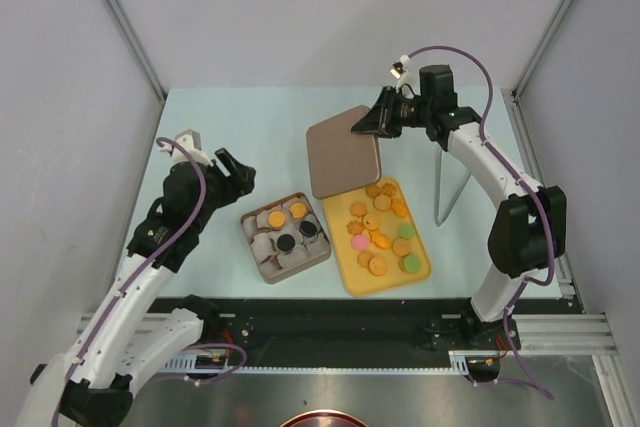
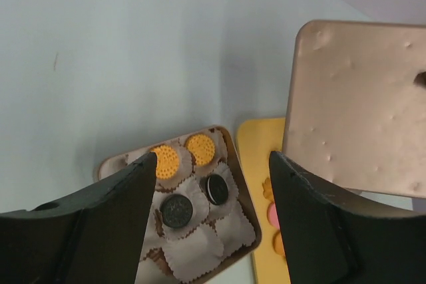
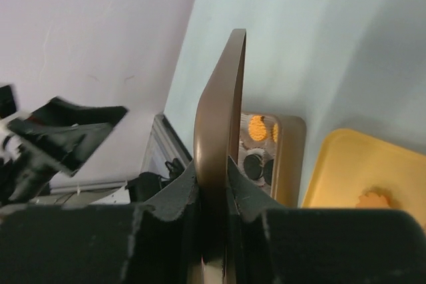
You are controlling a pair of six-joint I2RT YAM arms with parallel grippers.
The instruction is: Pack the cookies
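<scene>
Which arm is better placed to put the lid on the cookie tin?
Right. The right gripper clamps the brown lid by its edge; the left gripper hovers open and empty near the tin.

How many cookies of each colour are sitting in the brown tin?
Orange cookies: 2
Black cookies: 2
Total in the tin: 4
</scene>
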